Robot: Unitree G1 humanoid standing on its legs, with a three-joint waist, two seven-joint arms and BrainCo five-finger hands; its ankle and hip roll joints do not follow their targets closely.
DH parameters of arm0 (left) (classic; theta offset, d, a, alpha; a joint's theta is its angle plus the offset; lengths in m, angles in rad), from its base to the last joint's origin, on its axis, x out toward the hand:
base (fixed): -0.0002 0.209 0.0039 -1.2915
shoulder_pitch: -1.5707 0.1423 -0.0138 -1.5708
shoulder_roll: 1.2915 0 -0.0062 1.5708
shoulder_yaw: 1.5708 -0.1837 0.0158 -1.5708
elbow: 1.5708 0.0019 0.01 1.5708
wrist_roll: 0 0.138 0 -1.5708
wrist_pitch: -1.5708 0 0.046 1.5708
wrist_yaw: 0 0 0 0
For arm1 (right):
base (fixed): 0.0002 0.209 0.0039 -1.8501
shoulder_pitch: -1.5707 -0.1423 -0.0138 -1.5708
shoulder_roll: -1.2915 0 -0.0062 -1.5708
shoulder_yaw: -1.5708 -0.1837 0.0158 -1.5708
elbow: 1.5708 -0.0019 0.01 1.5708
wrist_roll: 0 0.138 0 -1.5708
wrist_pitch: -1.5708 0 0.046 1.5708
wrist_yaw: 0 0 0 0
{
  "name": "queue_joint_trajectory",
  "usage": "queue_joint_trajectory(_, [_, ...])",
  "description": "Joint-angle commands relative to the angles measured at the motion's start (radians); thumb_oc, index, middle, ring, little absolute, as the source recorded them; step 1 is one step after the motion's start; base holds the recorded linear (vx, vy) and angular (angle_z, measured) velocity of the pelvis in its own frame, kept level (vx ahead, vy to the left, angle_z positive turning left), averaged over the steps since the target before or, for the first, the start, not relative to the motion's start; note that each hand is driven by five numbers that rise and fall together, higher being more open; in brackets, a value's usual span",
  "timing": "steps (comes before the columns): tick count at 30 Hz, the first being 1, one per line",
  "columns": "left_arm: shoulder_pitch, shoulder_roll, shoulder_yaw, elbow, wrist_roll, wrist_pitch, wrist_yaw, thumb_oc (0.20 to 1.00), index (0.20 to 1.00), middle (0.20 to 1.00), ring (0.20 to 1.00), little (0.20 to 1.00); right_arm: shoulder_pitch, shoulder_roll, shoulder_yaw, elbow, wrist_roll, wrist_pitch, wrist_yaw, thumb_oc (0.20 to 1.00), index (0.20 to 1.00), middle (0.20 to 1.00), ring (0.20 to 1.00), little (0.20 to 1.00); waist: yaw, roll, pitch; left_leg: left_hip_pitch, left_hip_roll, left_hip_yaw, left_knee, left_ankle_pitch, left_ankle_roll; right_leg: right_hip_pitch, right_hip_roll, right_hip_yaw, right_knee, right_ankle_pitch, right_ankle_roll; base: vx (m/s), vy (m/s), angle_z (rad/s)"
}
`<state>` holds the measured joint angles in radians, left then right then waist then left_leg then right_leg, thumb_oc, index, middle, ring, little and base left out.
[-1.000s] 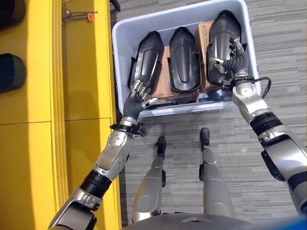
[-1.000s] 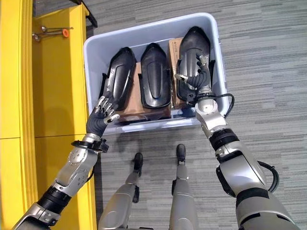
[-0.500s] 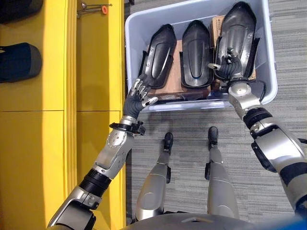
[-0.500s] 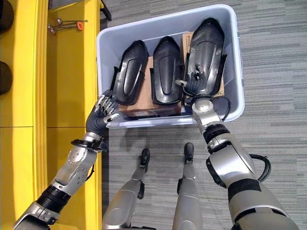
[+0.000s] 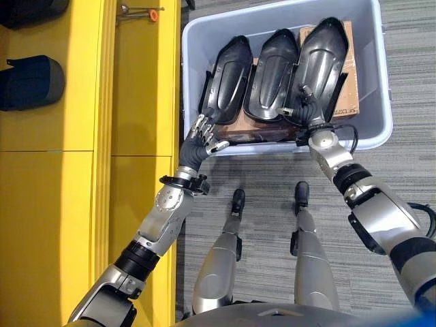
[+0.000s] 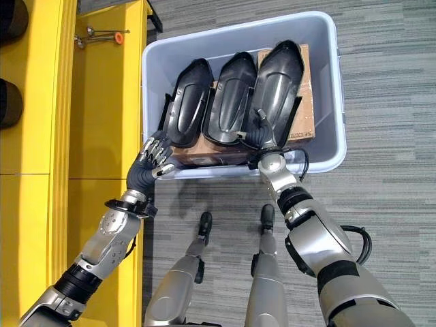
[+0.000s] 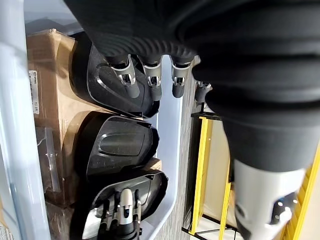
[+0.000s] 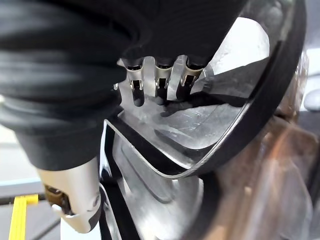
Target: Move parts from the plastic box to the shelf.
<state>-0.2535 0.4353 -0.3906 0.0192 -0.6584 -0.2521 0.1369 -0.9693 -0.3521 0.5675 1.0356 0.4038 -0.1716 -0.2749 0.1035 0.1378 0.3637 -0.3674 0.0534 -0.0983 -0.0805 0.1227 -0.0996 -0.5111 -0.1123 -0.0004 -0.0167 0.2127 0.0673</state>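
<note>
Three black parts sit side by side in the grey box (image 5: 381, 102), propped on brown cartons (image 5: 349, 82), so from here the job looks barely begun: left part (image 5: 228, 78), middle part (image 5: 271, 75), right part (image 5: 320, 65), none lifted clear. The yellow shelf (image 5: 136, 102) runs along at nine o'clock of the box, and two dark shapes on it (image 5: 30, 82), at its far nine o'clock side, may be parts already placed, though I cannot be sure what they are. The right robot hand (image 6: 257, 133) has its fingers spread over the near, six o'clock end of the right part; its wrist camera shows the fingertips (image 8: 160, 82) open over the glossy surface, so I take it as not gripping that part. The left robot hand (image 5: 202, 139) hangs at the box's seven o'clock corner, just beside the near end of the left part, fingers loosely spread and holding nothing. Left to do, I judge: lift the right part out, carry it over to nine o'clock onto the shelf, then the other two. In the way stand the box wall, the middle part pressed against the right one, and the left arm between box and shelf. At the shelf's twelve o'clock end lies a small metal tool with an orange tip (image 5: 139, 11).
</note>
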Motion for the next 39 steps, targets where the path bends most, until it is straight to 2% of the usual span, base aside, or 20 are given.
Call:
queue_joint_trajectory(1, [-0.02, 0.016, -0.011, -0.049, -0.007, -0.068, 0.001, 1.0, 1.0, 1.0, 1.0, 1.0, 0.023, 0.032, 0.026, 0.007, -0.045, 0.005, 0.014, 1.0, 1.0, 1.0, 1.0, 1.0, 0.025, -0.022, -0.019, 0.016, -0.003, -0.041, -0.007, -0.026, 0.03, -0.072, -0.075, -0.022, 0.153, -0.083, 0.063, -0.01, 0.008, 0.06])
queue_joint_trajectory(4, [-0.018, 0.023, 0.002, -0.054, -0.005, -0.07, 0.008, 1.0, 1.0, 1.0, 1.0, 1.0, 0.016, 0.0, 0.011, -0.055, -0.059, 0.004, -0.016, 1.0, 1.0, 1.0, 1.0, 1.0, 0.018, -0.031, -0.016, 0.02, -0.001, -0.037, -0.007, -0.028, 0.03, -0.071, -0.072, -0.018, 0.152, -0.081, 0.064, -0.01, 0.019, 0.07])
queue_joint_trajectory(5, [-0.01, 0.02, 0.02, -0.06, -0.004, -0.068, 0.024, 1.0, 1.0, 1.0, 1.0, 1.0, 0.02, -0.042, -0.019, -0.198, -0.063, -0.004, -0.055, 1.0, 1.0, 1.0, 1.0, 1.0, -0.001, -0.044, -0.015, 0.023, 0.003, -0.03, -0.007, -0.032, 0.029, -0.072, -0.067, -0.015, 0.15, -0.079, 0.065, -0.01, 0.021, 0.04])
queue_joint_trajectory(7, [-0.005, 0.023, 0.027, -0.061, -0.001, -0.064, 0.03, 1.0, 1.0, 1.0, 1.0, 1.0, 0.021, -0.07, -0.028, -0.267, -0.086, -0.003, -0.074, 1.0, 1.0, 1.0, 1.0, 1.0, -0.008, -0.05, -0.015, 0.024, 0.005, -0.026, -0.007, -0.034, 0.029, -0.073, -0.065, -0.013, 0.149, -0.078, 0.065, 0.0, 0.0, 0.0])
queue_joint_trajectory(8, [0.004, 0.02, 0.049, -0.07, 0.006, -0.061, 0.041, 1.0, 1.0, 1.0, 1.0, 1.0, 0.043, -0.111, -0.073, -0.436, -0.117, -0.016, -0.108, 1.0, 1.0, 1.0, 1.0, 1.0, -0.024, -0.059, -0.013, 0.028, 0.009, -0.021, -0.007, -0.039, 0.029, -0.074, -0.062, -0.01, 0.148, -0.076, 0.066, 0.0, 0.0, 0.0])
queue_joint_trajectory(9, [0.004, 0.02, 0.048, -0.071, 0.006, -0.061, 0.042, 1.0, 1.0, 1.0, 1.0, 1.0, 0.047, -0.113, -0.075, -0.442, -0.119, -0.012, -0.109, 1.0, 1.0, 1.0, 1.0, 1.0, -0.023, -0.059, -0.014, 0.028, 0.008, -0.02, -0.007, -0.039, 0.029, -0.075, -0.062, -0.01, 0.148, -0.076, 0.067, 0.0, 0.0, 0.0])
queue_joint_trajectory(11, [0.014, 0.012, 0.073, -0.084, 0.009, -0.056, 0.053, 1.0, 1.0, 1.0, 1.0, 1.0, 0.092, -0.159, -0.163, -0.635, -0.194, -0.018, -0.16, 1.0, 1.0, 1.0, 1.0, 1.0, -0.04, -0.069, -0.018, 0.03, 0.012, -0.014, -0.007, -0.047, 0.029, -0.08, -0.058, -0.005, 0.149, -0.077, 0.069, 0.01, 0.004, -0.13])
queue_joint_trajectory(13, [0.021, 0.009, 0.081, -0.091, 0.012, -0.054, 0.055, 1.0, 1.0, 1.0, 1.0, 1.0, 0.113, -0.167, -0.194, -0.693, -0.215, -0.021, -0.171, 1.0, 1.0, 1.0, 1.0, 1.0, -0.044, -0.071, -0.018, 0.032, 0.013, -0.012, -0.007, -0.049, 0.029, -0.08, -0.057, -0.003, 0.149, -0.077, 0.071, 0.01, 0.001, -0.12])
queue_joint_trajectory(17, [0.029, 0.003, 0.104, -0.105, 0.029, -0.048, 0.059, 1.0, 1.0, 1.0, 1.0, 1.0, 0.184, -0.193, -0.3, -0.892, -0.383, -0.003, -0.237, 1.0, 1.0, 1.0, 1.0, 1.0, -0.061, -0.073, -0.021, 0.034, 0.015, -0.003, -0.007, -0.056, 0.029, -0.084, -0.056, 0.001, 0.151, -0.08, 0.075, 0.01, 0.008, -0.05])
queue_joint_trajectory(20, [0.051, -0.009, 0.128, -0.128, 0.045, -0.05, 0.067, 1.0, 1.0, 1.0, 1.0, 1.0, 0.297, -0.145, -0.39, -1.106, -0.496, -0.018, -0.267, 1.0, 1.0, 1.0, 1.0, 1.0, -0.079, -0.074, -0.025, 0.034, 0.016, 0.004, -0.007, -0.062, 0.027, -0.089, -0.054, 0.007, 0.147, -0.081, 0.079, 0.02, 0.006, -0.15])
queue_joint_trajectory(28, [0.068, -0.012, 0.132, -0.145, 0.061, -0.054, 0.086, 1.0, 1.0, 1.0, 1.0, 1.0, 0.367, -0.085, -0.4, -1.142, -0.511, -0.018, -0.312, 1.0, 1.0, 1.0, 1.0, 1.0, -0.087, -0.078, -0.028, 0.033, 0.018, 0.01, -0.007, -0.066, 0.027, -0.094, -0.052, 0.006, 0.146, -0.079, 0.082, 0.01, -0.002, -0.03])
queue_joint_trajectory(39, [0.075, -0.018, 0.124, -0.141, 0.065, -0.063, 0.115, 1.0, 1.0, 1.0, 1.0, 1.0, 0.391, -0.03, -0.38, -0.977, -0.44, 0.0, -0.377, 1.0, 1.0, 1.0, 1.0, 1.0, -0.09, -0.065, -0.01, 0.018, 0.016, 0.014, -0.007, -0.066, 0.025, -0.117, -0.058, 0.014, 0.147, -0.074, 0.081, 0.0, 0.0, 0.0])
